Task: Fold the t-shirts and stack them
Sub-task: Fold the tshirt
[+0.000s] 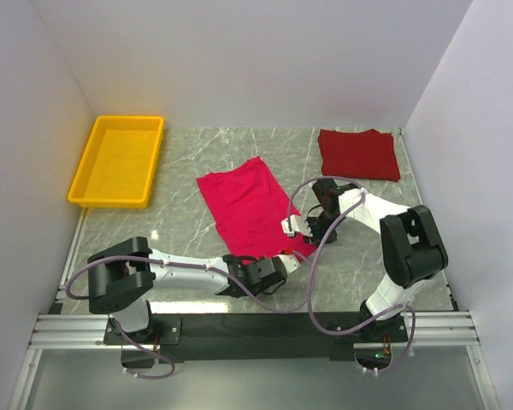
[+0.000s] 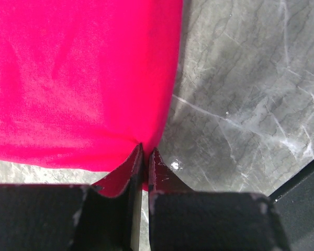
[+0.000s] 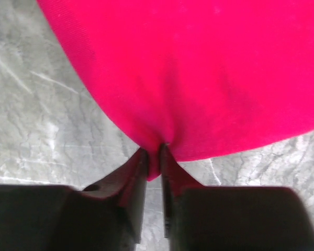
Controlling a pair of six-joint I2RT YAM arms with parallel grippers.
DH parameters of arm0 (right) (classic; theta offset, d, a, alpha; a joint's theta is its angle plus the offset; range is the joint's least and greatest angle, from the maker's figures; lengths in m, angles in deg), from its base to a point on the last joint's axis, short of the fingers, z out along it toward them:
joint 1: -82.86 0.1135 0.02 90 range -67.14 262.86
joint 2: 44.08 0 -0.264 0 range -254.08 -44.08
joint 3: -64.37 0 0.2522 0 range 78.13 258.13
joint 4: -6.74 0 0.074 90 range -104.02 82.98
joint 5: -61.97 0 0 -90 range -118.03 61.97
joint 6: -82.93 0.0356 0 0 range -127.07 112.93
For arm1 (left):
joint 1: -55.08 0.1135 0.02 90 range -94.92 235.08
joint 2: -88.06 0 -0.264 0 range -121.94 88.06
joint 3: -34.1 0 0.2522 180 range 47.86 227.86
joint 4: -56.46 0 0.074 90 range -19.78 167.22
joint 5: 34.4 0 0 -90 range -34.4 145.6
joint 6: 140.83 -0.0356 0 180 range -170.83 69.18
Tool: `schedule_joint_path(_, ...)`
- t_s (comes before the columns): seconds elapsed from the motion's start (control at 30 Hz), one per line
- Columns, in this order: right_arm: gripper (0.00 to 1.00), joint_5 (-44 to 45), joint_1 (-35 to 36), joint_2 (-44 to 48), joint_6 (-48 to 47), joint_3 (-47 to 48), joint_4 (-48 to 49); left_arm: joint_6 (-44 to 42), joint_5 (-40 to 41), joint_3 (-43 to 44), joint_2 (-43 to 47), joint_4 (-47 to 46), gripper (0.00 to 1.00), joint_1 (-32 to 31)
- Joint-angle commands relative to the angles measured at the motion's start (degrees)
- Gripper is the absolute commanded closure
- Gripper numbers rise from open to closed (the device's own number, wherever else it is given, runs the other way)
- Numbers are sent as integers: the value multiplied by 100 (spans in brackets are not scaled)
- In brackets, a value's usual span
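White walls close in a grey, marble-patterned table (image 1: 179,231), seen from above and behind two arms. Far off to the left of both sets of jaws, at the back left corner, a yellow tray (image 1: 111,202) sits on the table.

The left gripper (image 2: 145,156) lies low near the front edge. Its jaws are pressed almost together, pinching the near hem of the crimson-pink t-shirt (image 2: 78,78). From those jaws the cloth spreads away and to the left, lying flat, with bare marble to their right.

The right gripper (image 3: 153,152) sits just beside the left one, at the same near edge of the shirt. Its jaws stand narrow, with a gathered fold of the pink cloth nipped between the tips, and the shirt fans out beyond them.

Well beyond the right jaws, at the back right, the maroon t-shirt (image 1: 357,154) lies folded into a neat rectangle.
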Motion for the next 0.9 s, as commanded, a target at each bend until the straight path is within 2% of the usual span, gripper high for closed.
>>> schedule_joint_path(0.0,80,123,62,47,255,-311,435,119,-146,-128,254,-15,93,47)
schedule_joint_path(0.03,90,123,71,64,290,-329,453,119,-164,-128,272,-33,93,56)
schedule_joint_path(0.1,99,123,62,82,317,-356,436,137,-173,-154,316,-41,94,74)
schedule_joint_path(0.13,100,71,62,100,369,-347,409,137,-199,-163,333,-50,94,82)
schedule_joint_path(0.23,100,-104,-8,161,457,-58,-64,172,-225,-163,474,-24,99,91)
schedule_joint_path(0.33,100,-411,-227,161,11,574,-1188,163,-322,-189,816,-59,99,100)
schedule_joint_path(0.37,100,-639,-280,161,-43,741,-1669,172,-357,-207,1061,-59,99,109)
schedule_joint_path(0.47,100,-1044,-447,249,-193,1278,-2313,207,-463,-260,1666,-59,99,188)
schedule_joint_path(0.67,100,-1660,-649,635,-210,2008,-3209,198,-876,-348,2845,-59,99,302)
schedule_joint_path(0.87,100,-2170,-729,1197,123,2553,-3572,224,-1464,-58,3418,143,99,469)
